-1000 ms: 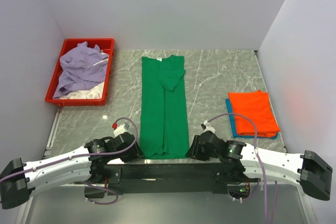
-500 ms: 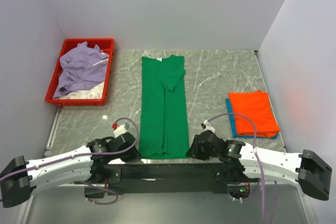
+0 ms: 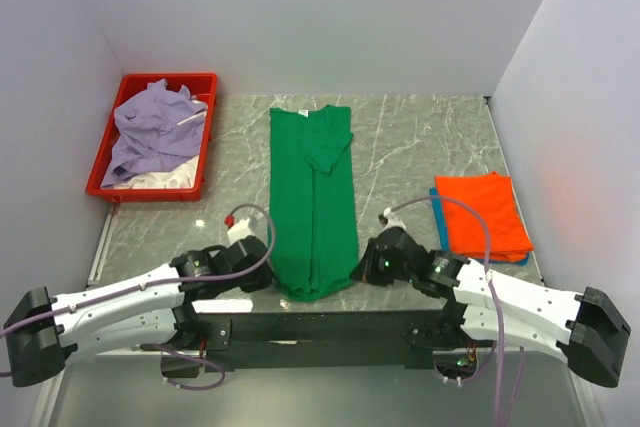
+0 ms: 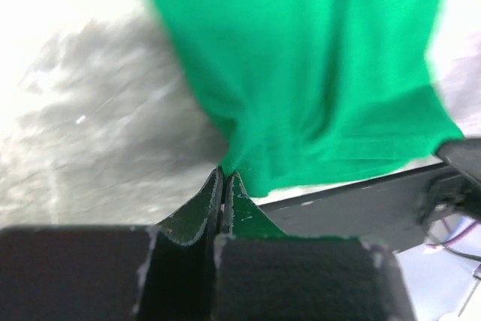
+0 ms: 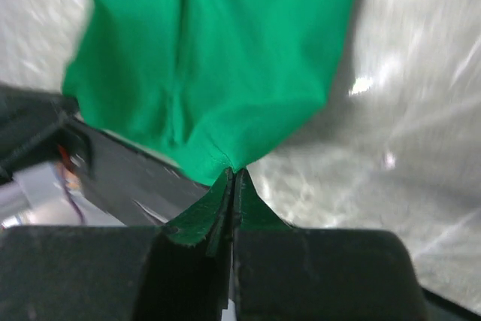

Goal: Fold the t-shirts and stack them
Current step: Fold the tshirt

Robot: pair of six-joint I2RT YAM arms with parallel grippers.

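Note:
The green t-shirt lies lengthwise down the middle of the marble table, folded into a narrow strip with its collar at the far end. At its near end, my left gripper is shut on the left hem corner and my right gripper on the right one. The left wrist view has the gripper pinching green cloth, which bunches at the tips. The right wrist view likewise shows the gripper nipping the hem of the shirt. A folded orange t-shirt lies on a blue one at the right.
A red tray at the far left holds a crumpled lavender t-shirt over a white one. White walls close the table on three sides. The black arm mount runs along the near edge.
Both grippers have shut on the green t-shirt's near hem corners and moved slightly away from the bases. The hem has lifted and drawn in from a straight edge to a rounded one.

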